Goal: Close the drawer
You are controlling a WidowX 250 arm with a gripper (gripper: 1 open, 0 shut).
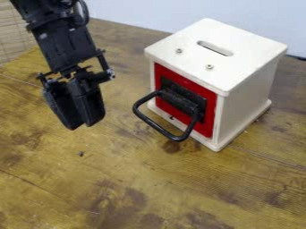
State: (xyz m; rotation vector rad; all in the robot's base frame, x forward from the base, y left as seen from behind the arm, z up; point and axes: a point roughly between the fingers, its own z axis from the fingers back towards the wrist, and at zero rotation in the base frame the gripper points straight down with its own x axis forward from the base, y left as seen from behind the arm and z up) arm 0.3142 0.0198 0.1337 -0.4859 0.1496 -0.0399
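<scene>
The drawer (188, 101) is the red front of a small white cube box (221, 54), with a dark centre and a large black loop handle (164, 117) that reaches out toward the front left. The red front sits about flush with the box face. My gripper (74, 121) hangs to the left of the handle, a little above the table, apart from it. Its black fingers (74, 100) point down and lie close together with nothing between them.
The box stands on a worn wooden table (143, 179). Its top has a slot (216, 47) and two screws. A pale wall runs behind the table. A wicker-like surface (12, 31) shows at the far left.
</scene>
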